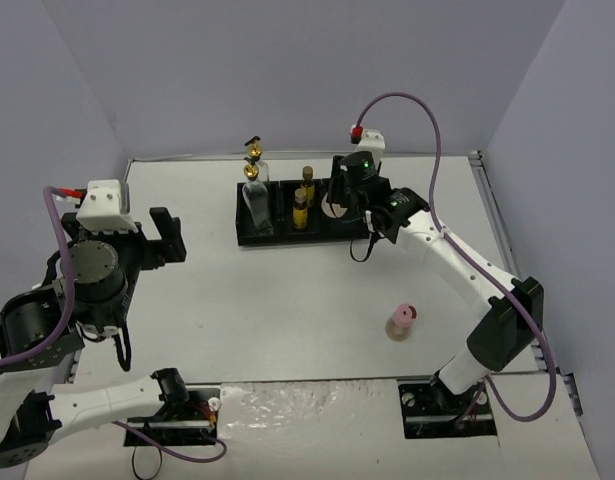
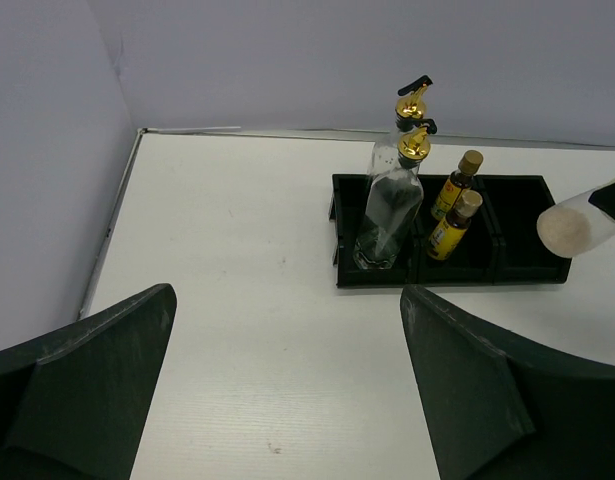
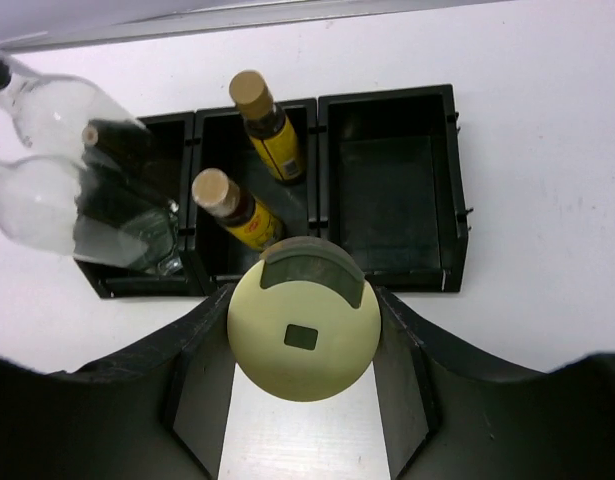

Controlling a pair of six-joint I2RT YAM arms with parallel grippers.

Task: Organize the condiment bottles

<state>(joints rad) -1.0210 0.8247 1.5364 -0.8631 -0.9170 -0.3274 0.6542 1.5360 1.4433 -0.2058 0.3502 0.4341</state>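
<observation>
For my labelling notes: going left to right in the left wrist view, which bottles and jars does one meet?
Two tall clear glass bottles with gold pourer tops → two small amber bottles → round beige jar at the right edge.

A black three-compartment tray (image 1: 317, 236) lies toward twelve o'clock on the white table (image 1: 287, 290), its compartments side by side. Pale lavender walls (image 1: 317, 80) rise at nine, twelve and three o'clock.
</observation>
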